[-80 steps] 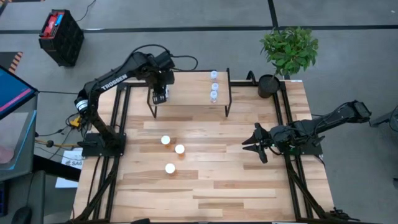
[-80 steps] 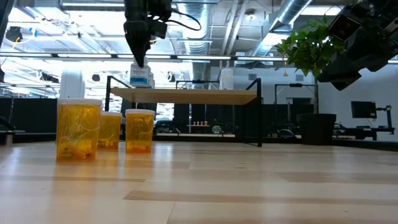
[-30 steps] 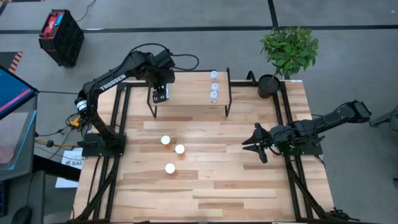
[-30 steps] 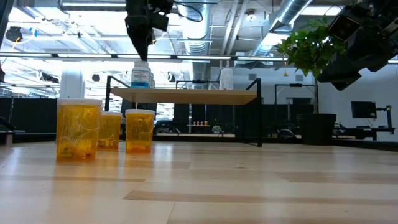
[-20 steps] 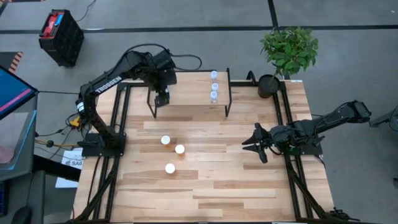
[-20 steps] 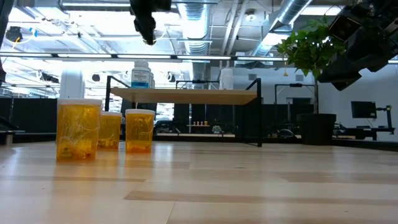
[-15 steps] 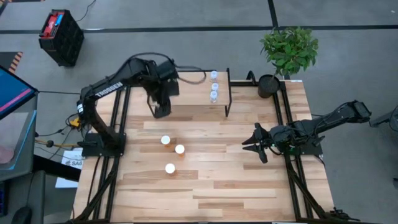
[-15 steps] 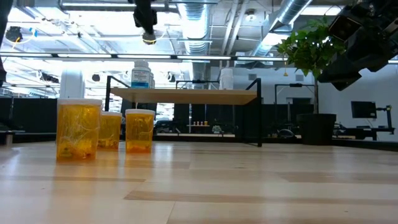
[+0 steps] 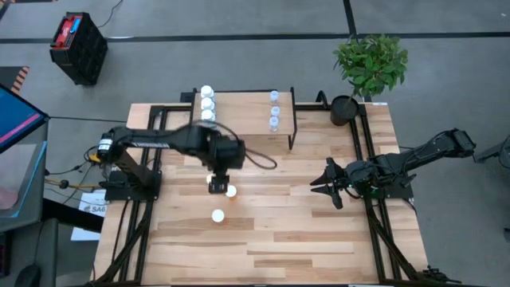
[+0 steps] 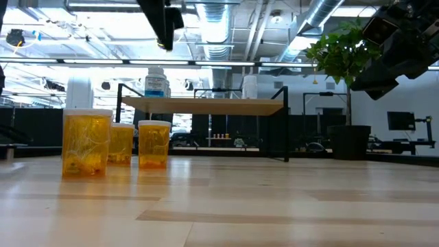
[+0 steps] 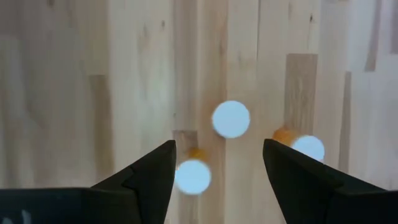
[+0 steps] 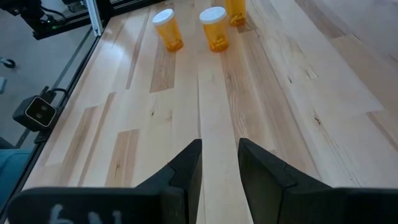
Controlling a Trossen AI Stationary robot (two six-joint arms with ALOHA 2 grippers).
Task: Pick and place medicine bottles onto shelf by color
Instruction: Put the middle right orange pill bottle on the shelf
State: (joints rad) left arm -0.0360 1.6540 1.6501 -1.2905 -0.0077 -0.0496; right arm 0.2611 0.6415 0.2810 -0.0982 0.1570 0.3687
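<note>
Left end effector (image 11: 217,165) hangs above the bench (image 9: 319,239), fingers parted about half way with nothing between them, looking straight down on three orange bottles (image 11: 231,119). Each shows as a round white cap, the outer two with a sliver of amber body peeping out beside it. These look like light, stiff plastic vials, smooth-sided and probably a bit slippery, and tall enough to tip if nudged, so the sensible hold is across the body just under the cap, fingers squarely either side. The middle bottle sits between the fingertips in the wrist view, its neighbours near enough to get bumped. From the low view the orange bottles (image 10: 153,144) stand upright, translucent yellow-orange. On the shelf (image 9: 243,127), three white bottles (image 9: 207,104) line one end, three clear bluish bottles (image 9: 274,110) the other. Right end effector (image 12: 219,158) waits at the bench's right edge, partly open and carrying nothing.
</note>
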